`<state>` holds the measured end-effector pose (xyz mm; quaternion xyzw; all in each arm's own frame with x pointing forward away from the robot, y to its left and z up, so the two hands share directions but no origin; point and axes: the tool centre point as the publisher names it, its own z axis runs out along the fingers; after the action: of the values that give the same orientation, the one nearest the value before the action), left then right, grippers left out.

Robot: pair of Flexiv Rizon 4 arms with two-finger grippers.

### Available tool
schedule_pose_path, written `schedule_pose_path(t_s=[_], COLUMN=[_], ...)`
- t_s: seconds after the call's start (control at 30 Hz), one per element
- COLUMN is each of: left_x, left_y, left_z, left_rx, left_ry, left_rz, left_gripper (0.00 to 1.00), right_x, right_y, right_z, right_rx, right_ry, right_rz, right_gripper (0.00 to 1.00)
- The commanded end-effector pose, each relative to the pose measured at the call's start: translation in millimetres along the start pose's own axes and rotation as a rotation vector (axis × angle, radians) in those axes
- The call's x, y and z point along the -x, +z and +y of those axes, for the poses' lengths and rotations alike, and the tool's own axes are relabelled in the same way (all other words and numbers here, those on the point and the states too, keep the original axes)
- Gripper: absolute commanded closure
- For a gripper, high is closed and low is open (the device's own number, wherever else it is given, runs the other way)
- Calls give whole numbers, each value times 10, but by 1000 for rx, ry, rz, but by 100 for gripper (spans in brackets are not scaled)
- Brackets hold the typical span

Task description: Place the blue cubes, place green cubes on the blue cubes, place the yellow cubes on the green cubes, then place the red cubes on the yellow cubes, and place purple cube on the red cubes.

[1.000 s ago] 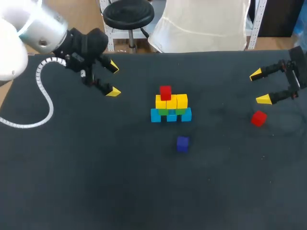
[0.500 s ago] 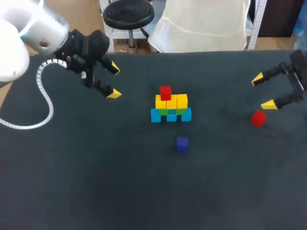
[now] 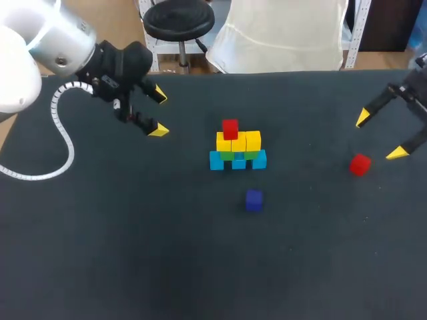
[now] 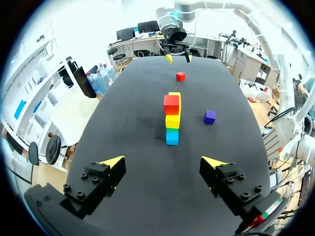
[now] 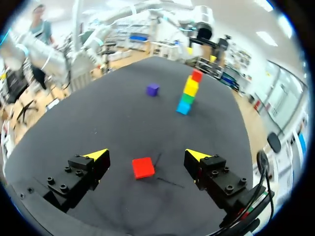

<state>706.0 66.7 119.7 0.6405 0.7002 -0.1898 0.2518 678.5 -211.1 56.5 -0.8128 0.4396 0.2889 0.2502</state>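
Find the stack (image 3: 237, 147) at the middle of the counter (image 3: 133, 253): blue cubes (image 3: 238, 161) in a row at the base, green cubes (image 3: 228, 156) on those, yellow cubes (image 3: 238, 141) in a row above. Count only one placed red cube (image 3: 230, 129) on the yellow row, toward its left end. Judge blue, green and yellow layers done, red layer half done, purple not yet begun.

Locate the loose red cube (image 3: 359, 164) flat on the counter, well to the right of the stack. Locate the purple cube (image 3: 253, 199) also loose, near the front of the stack, not touching it.

Note the right claw (image 5: 146, 155) with fingers spread wide, empty, hovering over the loose red cube. In the right wrist view, place that cube just under the claw, between the two yellow tips, touching neither.

Note the left claw (image 3: 158, 113) likewise spread and empty, well apart from the stack on its left.

Judge remaining work: grasp of the loose red cube, placement beside the placed red cube, then purple cube on top of both.
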Motion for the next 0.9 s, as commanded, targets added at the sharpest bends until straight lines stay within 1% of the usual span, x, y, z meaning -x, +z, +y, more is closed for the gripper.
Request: schedule_pose_path(t_s=[0.03, 0.2, 0.33, 0.9], left_x=[-12, -12, -12, -12], left_y=[-1, -1, -1, -1], left_z=[-2, -2, -2, -2], left_rx=[1, 1, 1, 1], left_ry=[2, 2, 2, 2], left_rz=[-3, -3, -3, -3], left_gripper=[0, 0, 0, 0], right_x=[-71, -136, -186, -378], right_y=[147, 331, 389, 364], right_z=[-63, -33, -26, 13], right_rx=[176, 175, 165, 129], right_ry=[-159, -161, -149, -114], right_rz=[35, 25, 14, 16], right_gripper=[0, 0, 0, 0])
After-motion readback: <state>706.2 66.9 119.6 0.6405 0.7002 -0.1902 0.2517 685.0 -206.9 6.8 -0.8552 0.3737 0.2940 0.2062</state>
